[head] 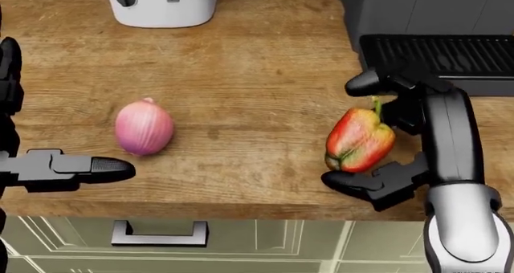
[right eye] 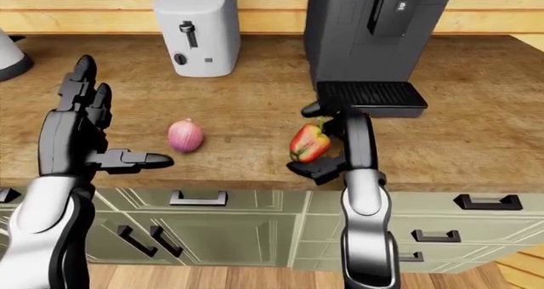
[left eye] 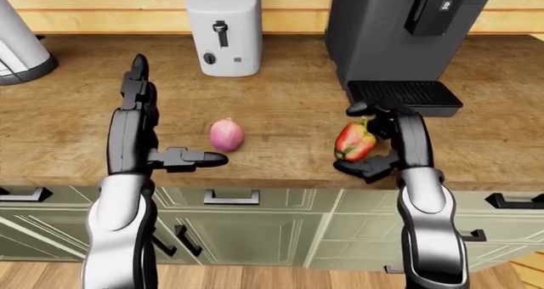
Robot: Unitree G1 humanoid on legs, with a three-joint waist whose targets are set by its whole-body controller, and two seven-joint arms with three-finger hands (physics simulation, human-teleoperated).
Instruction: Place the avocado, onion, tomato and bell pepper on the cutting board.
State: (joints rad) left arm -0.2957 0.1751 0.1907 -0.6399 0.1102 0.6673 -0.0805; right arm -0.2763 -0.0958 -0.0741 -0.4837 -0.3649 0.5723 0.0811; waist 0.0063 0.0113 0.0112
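Cabinet drawers (left eye: 229, 196) with metal handles run along the bottom of the eye views, under the edge of the wooden counter (head: 241, 74). Just above that edge, my right hand (head: 385, 134) has its fingers curled around the bell pepper (head: 359, 140), one fingertip under its lower end and another over the stem, so the red-and-yellow pepper sits tilted in my grasp. Whether it has left the wood I cannot tell. My left hand (left eye: 145, 126) is spread wide and holds nothing, its thumb stretched out toward the onion (head: 144, 128), near it but not touching. The pink onion rests on the counter, well apart from the pepper. Farther up stands a white toaster (left eye: 224, 27), and to its right a dark coffee machine (left eye: 400, 34) whose drip tray (head: 438, 56) lies just beyond my right hand.
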